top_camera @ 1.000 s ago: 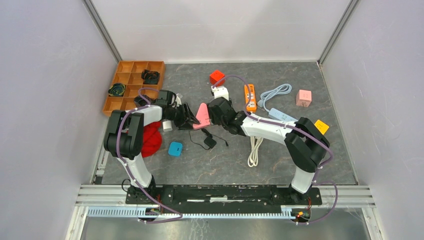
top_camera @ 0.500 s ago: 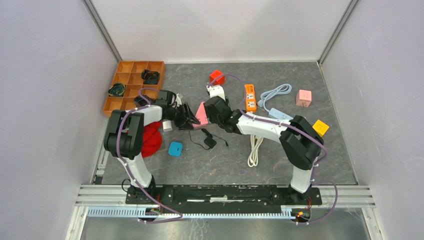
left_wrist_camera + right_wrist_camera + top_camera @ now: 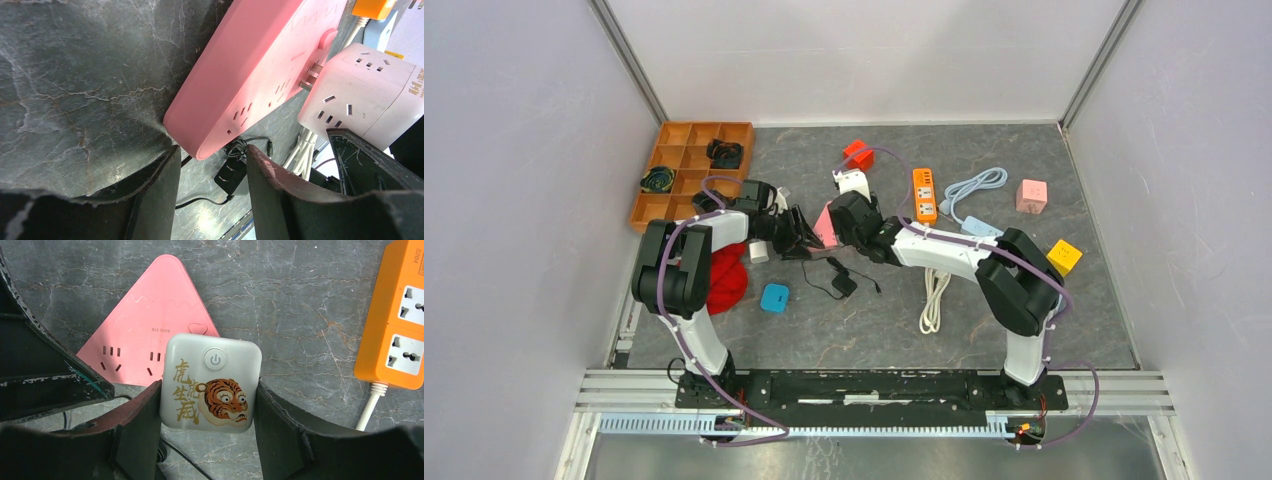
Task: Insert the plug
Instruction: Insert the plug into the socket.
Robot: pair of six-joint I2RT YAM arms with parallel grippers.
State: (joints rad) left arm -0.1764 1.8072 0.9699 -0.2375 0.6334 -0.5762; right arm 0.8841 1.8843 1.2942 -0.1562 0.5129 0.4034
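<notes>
A white cube adapter (image 3: 210, 382), printed with a tiger face and a power button, is sitting between the fingers of the right gripper (image 3: 210, 412), which is clamping it from both sides. The adapter is pressing toward the face of a pink triangular power strip (image 3: 145, 332). In the left wrist view, its metal prongs (image 3: 310, 77) are showing in a narrow gap between adapter and strip, so the adapter's body is not lying flush against the strip. The strip is standing tilted, with 1 edge on the grey desk (image 3: 75, 85). The left gripper (image 3: 212, 165) is pinching the strip's lower corner between its 2 fingers.

Just beneath that corner, a black charger (image 3: 230, 172) with a thin cord is lying on the desk. An orange power strip (image 3: 400, 340) is lying to the right of the adapter, apart from it. From above, a coiled white cable (image 3: 934, 300) is resting near the right arm, a red cloth (image 3: 729, 275) is lying beside the left arm, and a wooden compartment tray (image 3: 689, 165) is sitting at the far left corner.
</notes>
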